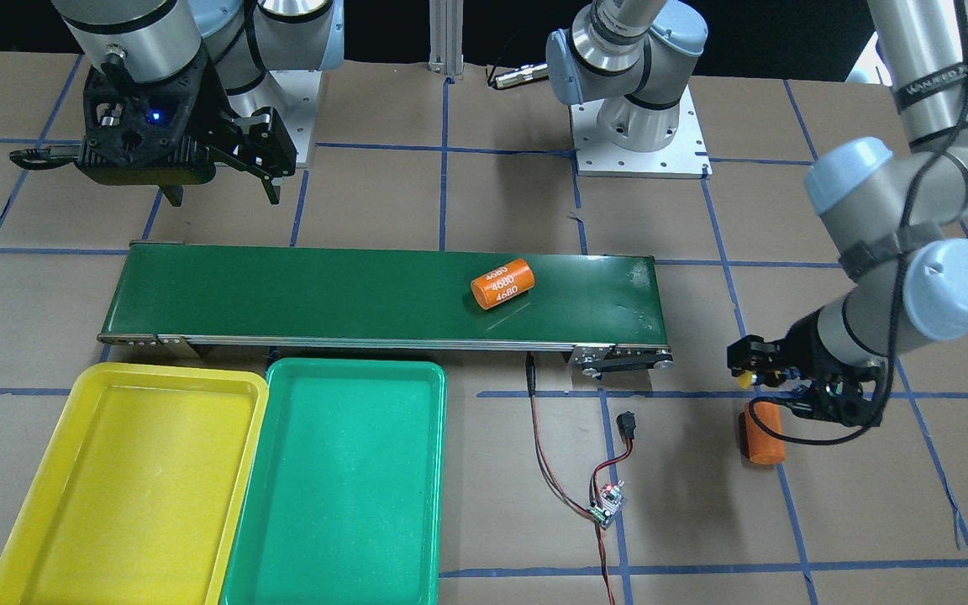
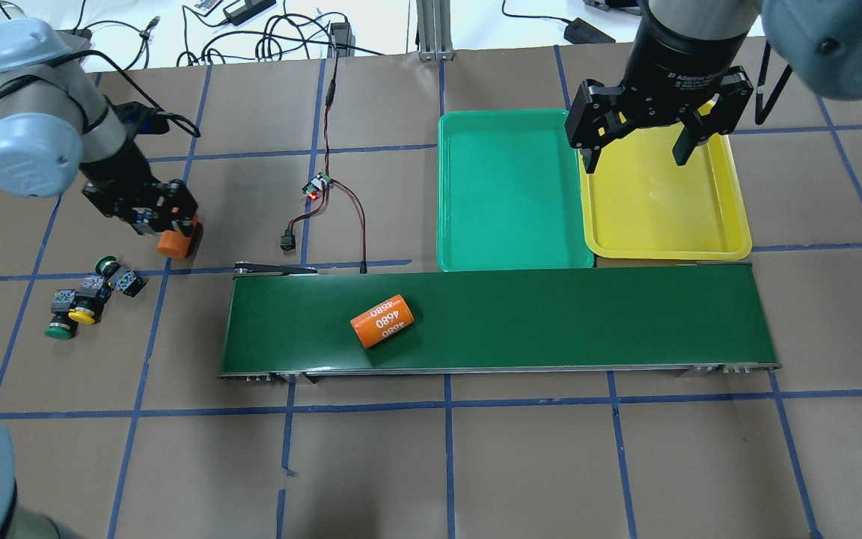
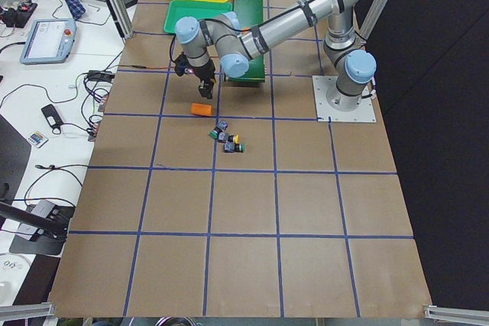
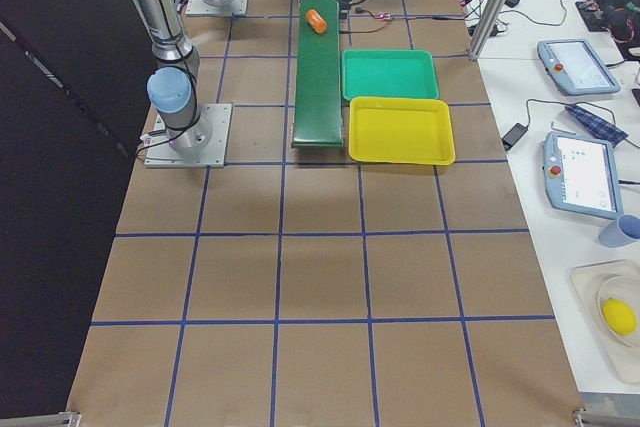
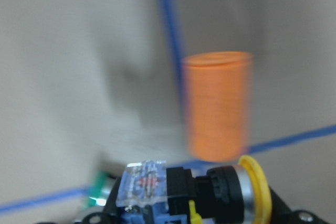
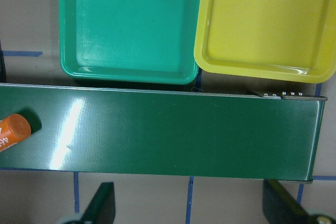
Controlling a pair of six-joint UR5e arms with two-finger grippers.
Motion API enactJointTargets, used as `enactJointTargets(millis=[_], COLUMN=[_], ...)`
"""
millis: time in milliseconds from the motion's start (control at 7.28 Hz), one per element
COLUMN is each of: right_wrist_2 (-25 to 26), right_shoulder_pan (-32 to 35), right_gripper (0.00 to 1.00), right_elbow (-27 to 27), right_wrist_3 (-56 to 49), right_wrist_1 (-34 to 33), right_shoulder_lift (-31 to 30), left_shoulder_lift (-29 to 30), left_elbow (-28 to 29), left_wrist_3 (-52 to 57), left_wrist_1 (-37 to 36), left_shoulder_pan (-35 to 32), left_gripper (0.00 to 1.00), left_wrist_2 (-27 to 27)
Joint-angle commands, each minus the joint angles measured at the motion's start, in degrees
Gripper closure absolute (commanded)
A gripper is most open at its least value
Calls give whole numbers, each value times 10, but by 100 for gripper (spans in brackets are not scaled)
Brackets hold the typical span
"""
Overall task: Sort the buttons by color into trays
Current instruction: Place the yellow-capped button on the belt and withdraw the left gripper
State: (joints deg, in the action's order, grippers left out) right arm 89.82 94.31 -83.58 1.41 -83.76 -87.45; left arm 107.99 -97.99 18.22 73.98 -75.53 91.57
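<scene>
My left gripper (image 2: 165, 217) is shut on a yellow button (image 5: 220, 190), held above the table beside an orange cylinder (image 2: 174, 243); the yellow cap also shows in the front view (image 1: 743, 380). Three more buttons lie in a cluster on the table near the left arm: a green one (image 2: 107, 263), a yellow one (image 2: 83, 314) and another green one (image 2: 59, 332). The green tray (image 2: 509, 187) and the yellow tray (image 2: 663, 202) sit side by side in front of the belt, both with nothing in them. My right gripper (image 2: 633, 146) is open and empty, high over the belt.
A long dark-green conveyor belt (image 2: 551, 314) carries an orange cylinder marked "4680" (image 2: 381, 320). A small circuit board with red and black wires (image 2: 319, 186) lies between the belt's end and the left arm. Both arm bases stand behind the belt.
</scene>
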Motion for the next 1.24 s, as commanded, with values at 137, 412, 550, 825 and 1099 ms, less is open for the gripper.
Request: enactJointTargets(millis=[137, 412, 550, 825, 1099], right_wrist_2=[0, 0, 1, 1, 1], right_shoulder_pan=[0, -1, -1, -1, -1], right_gripper=[0, 0, 0, 0, 0], right_elbow=[0, 0, 0, 0, 0], right_wrist_3=[0, 0, 0, 0, 0], right_wrist_1=[0, 0, 0, 0, 0], right_shoulder_lift=[0, 0, 0, 0, 0], left_shoulder_lift=[-81, -76, -62, -76, -77], left_elbow=[-115, -131, -135, -123, -79], left_wrist_3=[-231, -263, -261, -230, -132], left_wrist_1=[-3, -9, -43, -75, -27], left_shoulder_pan=[-137, -176, -175, -162, -57], left_gripper=[98, 62, 17, 0, 0], left_wrist_2=[-22, -21, -21, -18, -22])
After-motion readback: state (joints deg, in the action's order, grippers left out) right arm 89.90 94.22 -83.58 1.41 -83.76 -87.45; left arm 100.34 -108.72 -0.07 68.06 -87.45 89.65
